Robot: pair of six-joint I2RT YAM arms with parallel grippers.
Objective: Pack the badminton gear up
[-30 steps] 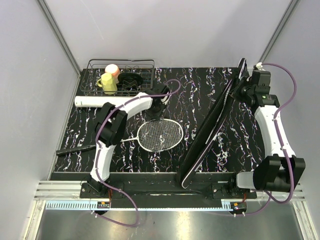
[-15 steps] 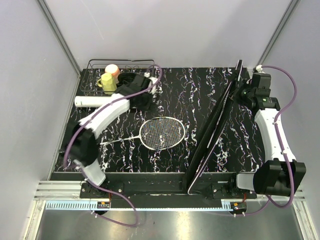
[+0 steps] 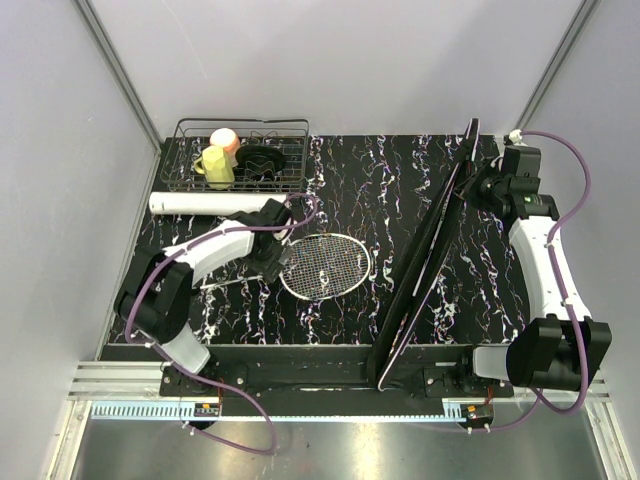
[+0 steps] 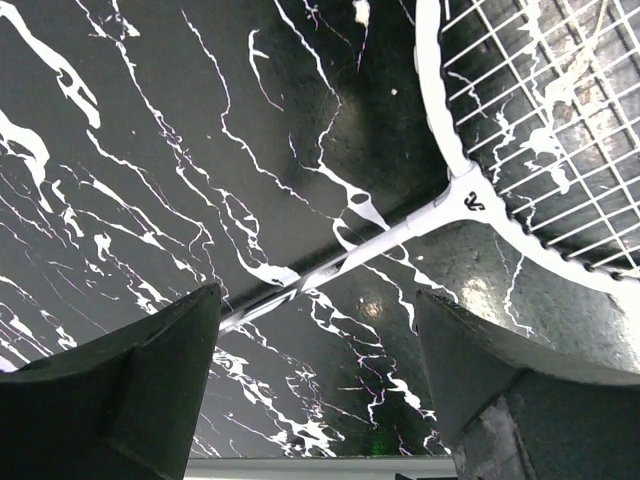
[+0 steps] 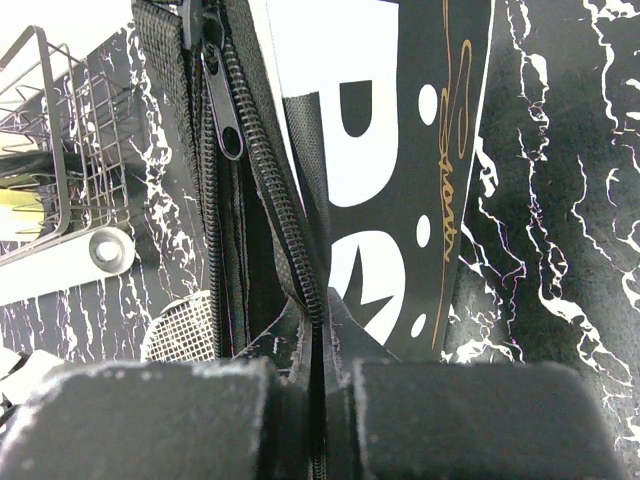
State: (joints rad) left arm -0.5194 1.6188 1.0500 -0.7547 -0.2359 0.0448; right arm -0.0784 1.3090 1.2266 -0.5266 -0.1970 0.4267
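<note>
A racket lies flat on the marbled table, its white-strung head [image 3: 325, 265] in the middle and its thin shaft [image 3: 225, 282] running left. My left gripper [image 3: 275, 252] hangs open over the throat [image 4: 465, 200], the shaft [image 4: 300, 282] passing under its spread fingers [image 4: 150, 390] with nothing between them. The black bag [image 3: 430, 255] stands on edge, slanting from the front edge to the back right. My right gripper [image 3: 482, 180] is shut on its zippered rim [image 5: 315, 340], white letters [image 5: 360, 150] showing on its side. A long white tube [image 3: 195, 203] lies at the left.
A black wire basket [image 3: 290, 130] with a yellow cup [image 3: 215, 165], a pink cup [image 3: 225, 138] and a dark object stands at the back left, just behind the tube. The zipper pull [image 5: 225, 130] hangs at the bag's open seam.
My left arm swung from beside the basket down to the racket's throat, and its gripper opened wide. The bag's top leaned slightly left. The right gripper kept its hold.
</note>
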